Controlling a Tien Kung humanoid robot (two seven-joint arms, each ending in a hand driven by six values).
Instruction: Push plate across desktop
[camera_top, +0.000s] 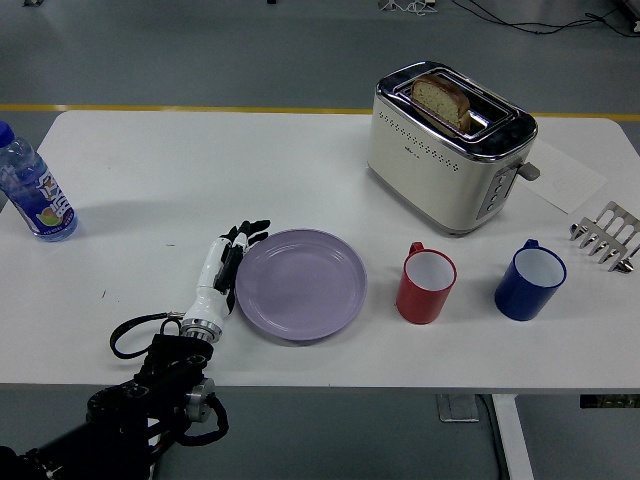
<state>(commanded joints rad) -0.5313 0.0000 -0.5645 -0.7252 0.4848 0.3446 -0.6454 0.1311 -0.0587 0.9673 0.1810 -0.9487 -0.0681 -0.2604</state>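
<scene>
grey floor with a yellow line runs behind the white table (150, 150), which fills most of the view. on the table's near half, a little left of centre, lies the lilac plate (300, 284), flat and empty. the left hand (223, 270) comes in from the lower left on a black arm, and stands on edge against the plate's left rim, its fingers (247, 234) partly bent and spread apart, gripping nothing, the flat of the hand touching the rim. the plate lies just to the right of that hand, between it and a red mug (426, 284), which stands near the plate's right edge but apart from it. a blue mug (530, 279) stands further right. behind the mugs is a cream toaster (447, 145) with a slice of bread (441, 99) in its slot. a water bottle (32, 190) stands at the far left edge, and a metal rack (607, 236) at the far right beside a sheet of paper (566, 180).
</scene>
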